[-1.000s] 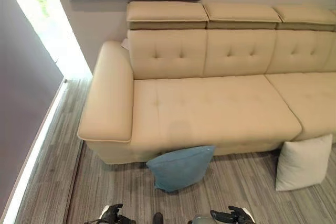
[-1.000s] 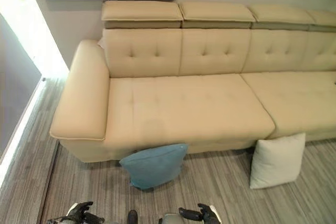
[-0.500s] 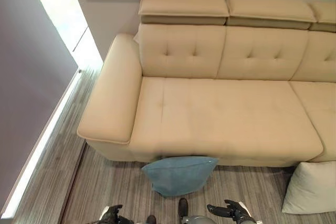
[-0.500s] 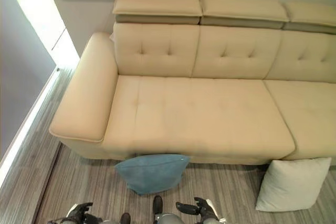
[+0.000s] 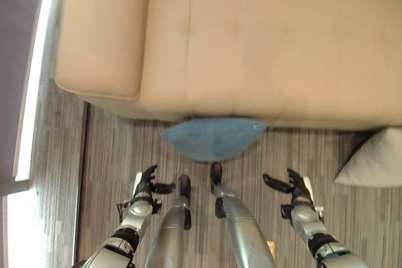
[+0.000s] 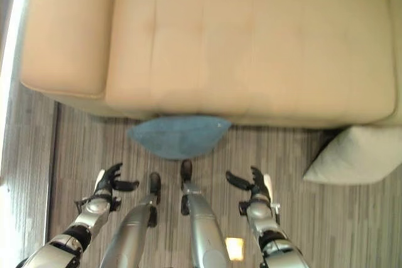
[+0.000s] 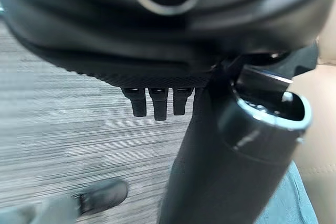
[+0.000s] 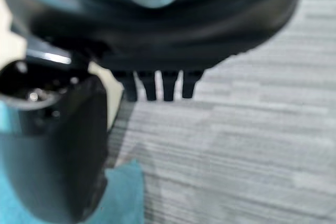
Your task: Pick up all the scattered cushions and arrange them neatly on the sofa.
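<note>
A blue cushion (image 5: 213,137) lies on the grey striped floor (image 5: 113,155), its far edge touching the front base of a beige sofa (image 5: 251,36). A pale cushion (image 6: 355,155) rests on the floor further to the robot's right, beside the sofa's front edge, well apart from the blue one.

The robot's left hand (image 5: 146,186) hangs above the floor on the near left of the blue cushion, fingers spread and relaxed, thumb pointing inward, holding nothing. The right hand (image 5: 296,187) hangs on the near right in a matching pose, fingers loosely spread, thumb stretched toward the centre, also empty. Neither hand touches a cushion.

The head cameras look steeply down on the sofa's seat, its armrest (image 5: 100,29) on the robot's left and both cushions. The right eye view takes in more of the pale cushion, which the left eye view cuts at its edge. The left wrist view shows the hand's straight fingers (image 7: 155,103) over the floor, with a patch of blue cushion and beige sofa past the thumb. The right wrist view shows straight fingers (image 8: 157,85) above the floor and a corner of blue cushion beside the thumb.
</note>
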